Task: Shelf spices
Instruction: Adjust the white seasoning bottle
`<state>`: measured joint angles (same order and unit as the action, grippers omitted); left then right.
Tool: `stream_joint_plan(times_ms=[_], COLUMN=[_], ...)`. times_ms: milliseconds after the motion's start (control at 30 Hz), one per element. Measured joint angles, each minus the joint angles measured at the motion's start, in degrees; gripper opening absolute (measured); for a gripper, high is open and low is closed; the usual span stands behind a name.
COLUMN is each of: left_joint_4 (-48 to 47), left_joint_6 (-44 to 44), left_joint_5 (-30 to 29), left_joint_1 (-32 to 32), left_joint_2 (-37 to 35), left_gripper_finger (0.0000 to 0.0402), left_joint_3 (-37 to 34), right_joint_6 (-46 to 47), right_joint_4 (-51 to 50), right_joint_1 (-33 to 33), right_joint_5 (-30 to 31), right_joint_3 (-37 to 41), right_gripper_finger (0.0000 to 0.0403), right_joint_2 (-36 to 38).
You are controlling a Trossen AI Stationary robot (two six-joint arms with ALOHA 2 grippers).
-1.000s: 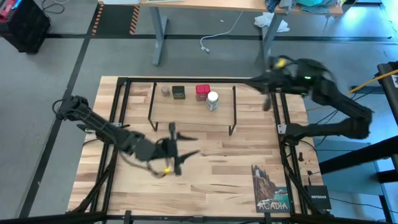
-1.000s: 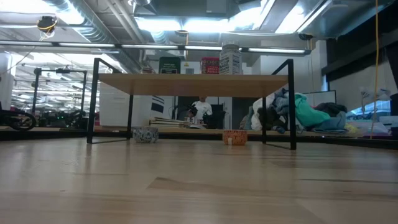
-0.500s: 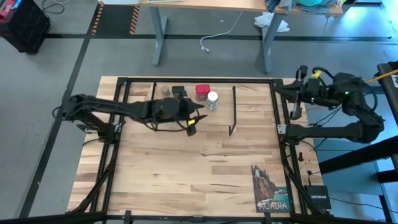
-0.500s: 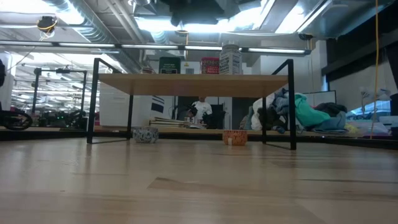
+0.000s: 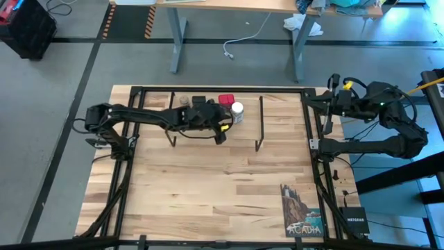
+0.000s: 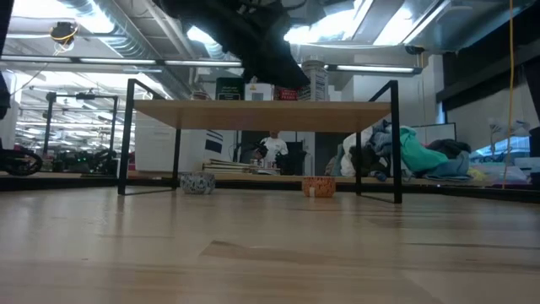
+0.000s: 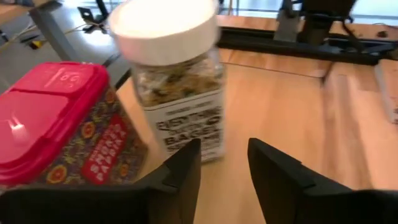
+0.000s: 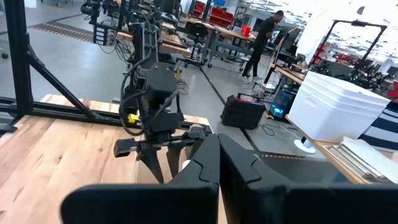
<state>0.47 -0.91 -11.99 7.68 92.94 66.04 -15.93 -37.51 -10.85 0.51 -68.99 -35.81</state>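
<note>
The left gripper [image 7: 222, 163] hovers over the low light-wood shelf [image 5: 201, 129] on the worktop [image 5: 229, 187], jaws narrowly parted and empty just before the white-capped clear jar [image 7: 177, 81] beside the red square tin [image 7: 59, 121], while the right gripper [image 8: 217, 163], jaws closed, waits at the worktop's far right edge.

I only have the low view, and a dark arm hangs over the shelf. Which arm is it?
Observer: The left arm; the high view shows it reaching across the shelf from the left.
Operator: Is it holding anything?
Observer: No. The left gripper is open, with the white-capped jar just ahead of it.
Operator: And the right gripper?
Observer: The right gripper is shut, off by the right edge of the table.
</note>
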Motion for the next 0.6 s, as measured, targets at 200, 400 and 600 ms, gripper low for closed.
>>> stream_joint_plan(times_ms=[200, 400, 600], left_joint_4=[0.9, 6.0, 9.9], left_joint_6=[-0.9, -1.5, -1.7], left_joint_5=[-1.4, -1.1, -1.0], left_joint_1=[1.1, 1.1, 1.1], left_joint_2=[2.4, 4.7, 6.0], left_gripper_finger=[0.0094, 0.0067, 0.0057], left_joint_3=[0.0, 0.0, 0.0], right_joint_6=[-1.6, -3.3, -3.7], right_joint_4=[0.1, 0.1, 0.0], right_joint_1=[0.0, 0.0, 0.0], right_joint_5=[0.0, 0.0, -1.6], right_joint_3=[0.0, 0.0, 0.0], right_gripper_finger=[0.0, 0.0, 0.0], right_joint_2=[0.1, 0.1, 0.1])
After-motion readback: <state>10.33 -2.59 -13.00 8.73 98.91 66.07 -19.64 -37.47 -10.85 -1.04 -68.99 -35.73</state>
